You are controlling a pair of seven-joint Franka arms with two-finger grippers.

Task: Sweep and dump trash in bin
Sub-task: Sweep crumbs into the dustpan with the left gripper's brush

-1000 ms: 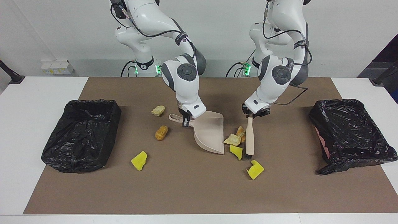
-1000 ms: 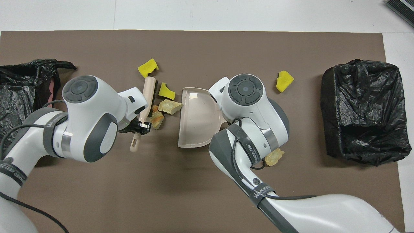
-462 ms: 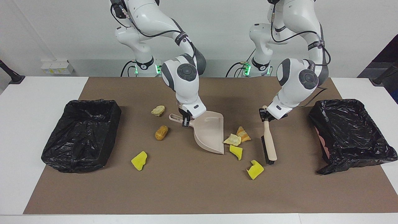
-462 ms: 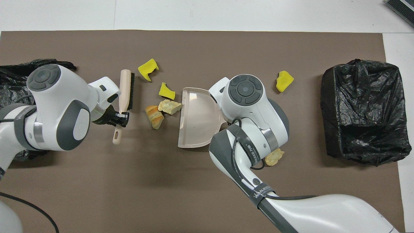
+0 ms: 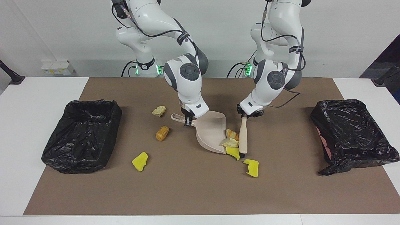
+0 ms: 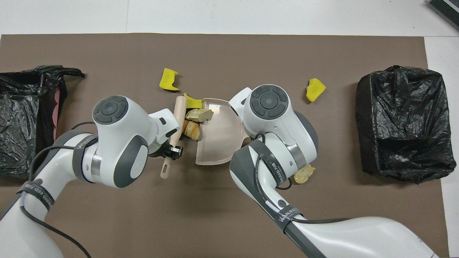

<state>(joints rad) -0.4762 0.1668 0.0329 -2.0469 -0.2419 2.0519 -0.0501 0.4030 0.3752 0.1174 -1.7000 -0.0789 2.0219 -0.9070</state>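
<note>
My right gripper point(image 5: 187, 121) is shut on the handle of the beige dustpan point(image 5: 212, 132), which rests on the brown mat with its mouth toward the left arm's end. My left gripper point(image 5: 244, 115) is shut on the handle of the beige brush point(image 5: 243, 137), whose head lies along the pan's mouth. Wedged between brush and pan lip are an orange lump point(image 5: 232, 133), a tan lump point(image 5: 229, 143) and a yellow chunk point(image 5: 233, 153) of the trash. More trash lies loose: a yellow chunk point(image 5: 252, 167), another yellow chunk point(image 5: 139, 161), a brown lump point(image 5: 162, 133) and a pale lump point(image 5: 158, 111).
A black-lined bin point(image 5: 81, 134) stands at the right arm's end of the mat, and another black-lined bin point(image 5: 353, 134) at the left arm's end. From overhead the right arm's wrist point(image 6: 269, 102) covers the pan's handle.
The left gripper swung the brush out toward the left arm's end, then back against the pan, pushing the orange, tan and yellow pieces to its lip. The nearby loose yellow chunk shifted slightly.
</note>
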